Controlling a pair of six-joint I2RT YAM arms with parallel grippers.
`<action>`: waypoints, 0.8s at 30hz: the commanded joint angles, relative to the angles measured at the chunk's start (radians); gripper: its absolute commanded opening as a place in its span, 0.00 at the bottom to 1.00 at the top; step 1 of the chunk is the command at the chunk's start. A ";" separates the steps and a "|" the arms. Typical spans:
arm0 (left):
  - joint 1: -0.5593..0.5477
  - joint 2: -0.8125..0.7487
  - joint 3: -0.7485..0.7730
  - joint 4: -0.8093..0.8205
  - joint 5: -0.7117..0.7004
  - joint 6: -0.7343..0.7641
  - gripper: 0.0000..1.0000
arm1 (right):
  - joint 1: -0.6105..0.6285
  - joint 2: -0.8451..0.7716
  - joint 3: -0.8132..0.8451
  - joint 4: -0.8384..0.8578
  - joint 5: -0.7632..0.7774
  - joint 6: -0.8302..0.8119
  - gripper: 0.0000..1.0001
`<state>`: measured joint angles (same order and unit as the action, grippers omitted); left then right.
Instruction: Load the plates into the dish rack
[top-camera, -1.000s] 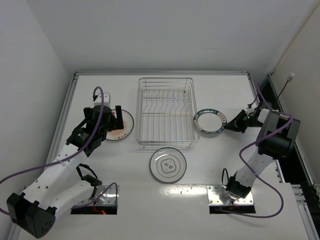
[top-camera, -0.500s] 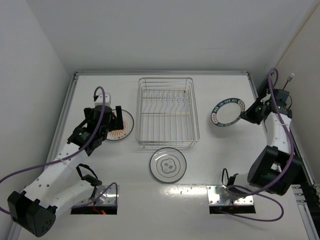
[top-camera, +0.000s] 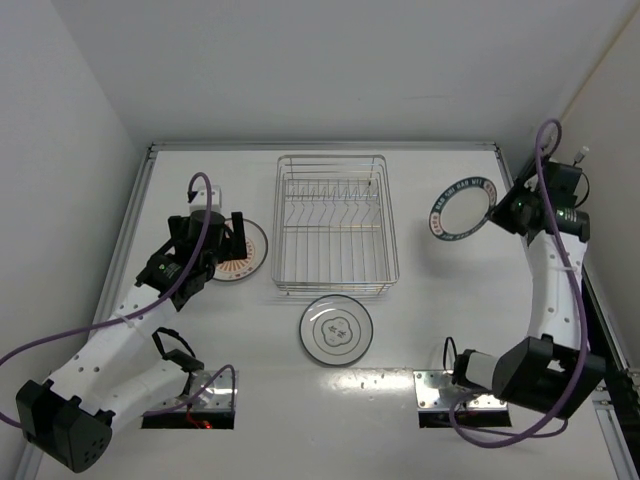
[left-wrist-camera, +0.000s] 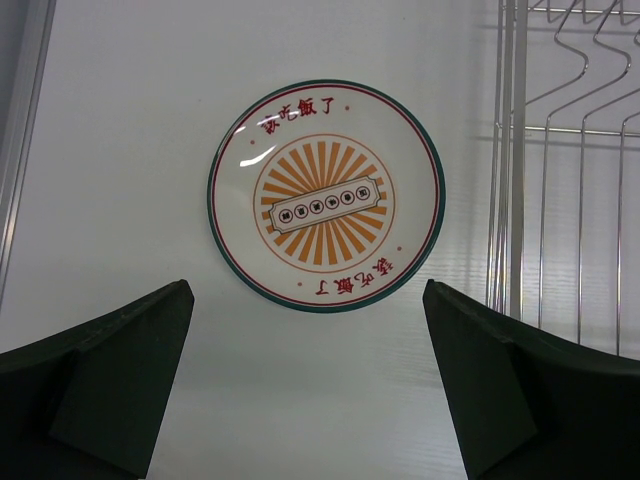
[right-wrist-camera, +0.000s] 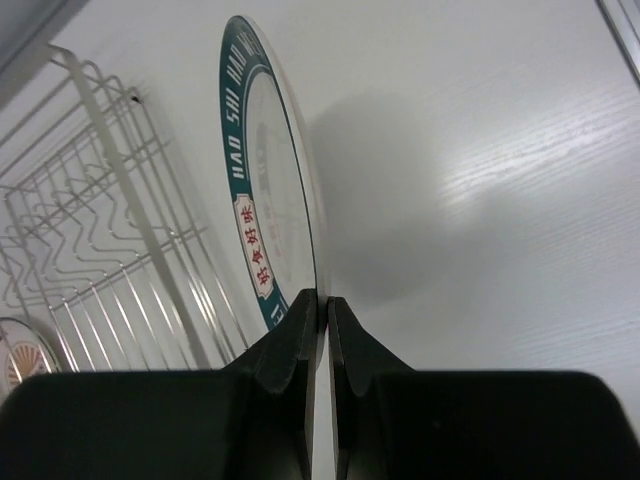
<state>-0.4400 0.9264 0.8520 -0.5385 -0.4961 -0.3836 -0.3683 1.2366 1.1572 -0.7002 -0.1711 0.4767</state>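
The teal-ringed plate (top-camera: 464, 210) hangs tilted in the air right of the dish rack (top-camera: 334, 224), my right gripper (top-camera: 503, 210) shut on its rim; in the right wrist view the plate (right-wrist-camera: 268, 215) stands edge-on between the pinched fingers (right-wrist-camera: 300, 320). The orange sunburst plate (top-camera: 243, 250) lies flat left of the rack, and my left gripper (top-camera: 222, 226) hovers open over its near side. In the left wrist view that plate (left-wrist-camera: 326, 195) lies beyond the wide-spread fingers (left-wrist-camera: 120, 360). The plate with thin dark circles (top-camera: 336, 329) lies flat in front of the rack.
The rack's wire wall (left-wrist-camera: 510, 160) runs along the right of the left wrist view, close to the sunburst plate. A raised rail (top-camera: 320, 146) borders the table at the back, and white walls stand behind and on both sides.
My right arm has lifted the teal-ringed plate off the table, tilted it up on edge and carried it up and to the right. The left arm has stayed put.
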 joint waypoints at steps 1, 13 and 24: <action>-0.006 -0.003 0.035 0.008 -0.013 -0.012 1.00 | 0.057 -0.048 0.148 0.034 0.033 0.043 0.00; -0.006 -0.003 0.035 0.008 -0.013 -0.012 1.00 | 0.359 0.133 0.386 0.011 0.212 0.025 0.00; -0.006 -0.003 0.035 0.008 -0.022 -0.012 1.00 | 0.586 0.311 0.478 -0.007 0.470 -0.016 0.00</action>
<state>-0.4400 0.9264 0.8532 -0.5381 -0.5034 -0.3866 0.1825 1.5410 1.5684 -0.7437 0.1879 0.4747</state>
